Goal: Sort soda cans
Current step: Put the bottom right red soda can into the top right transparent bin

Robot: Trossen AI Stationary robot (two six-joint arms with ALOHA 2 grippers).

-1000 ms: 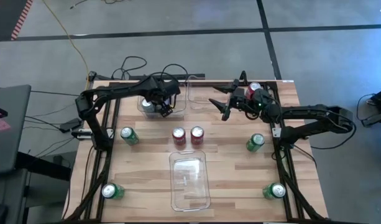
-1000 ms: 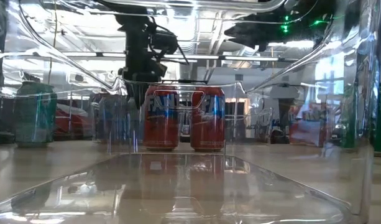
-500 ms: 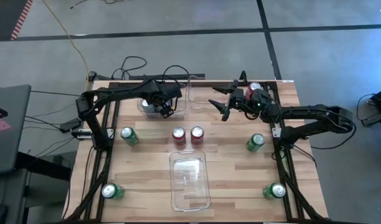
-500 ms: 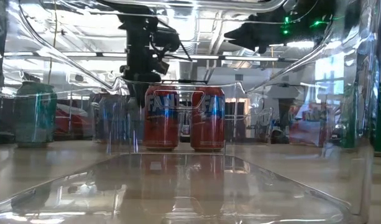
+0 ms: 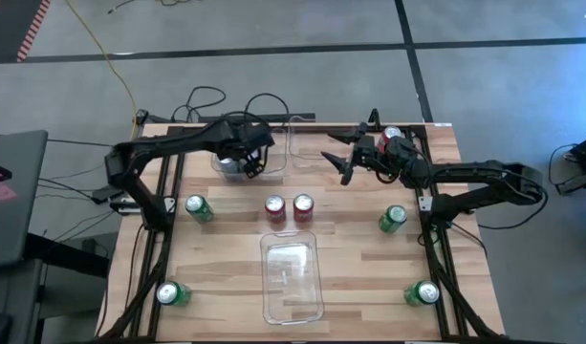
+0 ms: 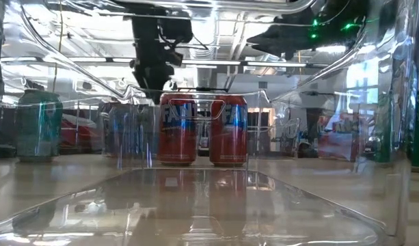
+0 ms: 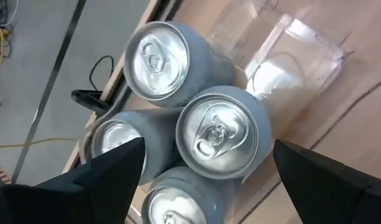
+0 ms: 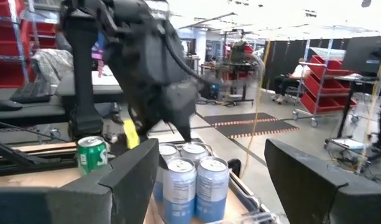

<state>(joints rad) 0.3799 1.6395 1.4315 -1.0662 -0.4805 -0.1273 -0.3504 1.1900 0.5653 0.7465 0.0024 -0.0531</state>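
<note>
Left tool (image 5: 251,164) hovers fingers spread, grasping nothing, directly above four silver-grey cylindrical soda cans (image 7: 218,134) packed tight in a clear rectangular plastic bin (image 5: 223,164) at the counter's far edge. Right tool (image 5: 348,158) hangs wide open and empty over the neighbouring clear plastic bin (image 5: 307,151), a red can (image 5: 393,135) just behind it. Two red cylindrical cans (image 5: 289,206) stand close together, well below both tools toward the counter centre; four green cylindrical cans (image 5: 198,207) sit out near the counter (image 5: 359,268) edges; a third clear bin (image 5: 291,277) lies near the front.

Risks, judged: spread left fingers could clip a silver can top on lifting away, since the cans are crammed together. The two arms work close, so crossing paths could collide. Red pair standing close means a grasp on one likely knocks the other.
</note>
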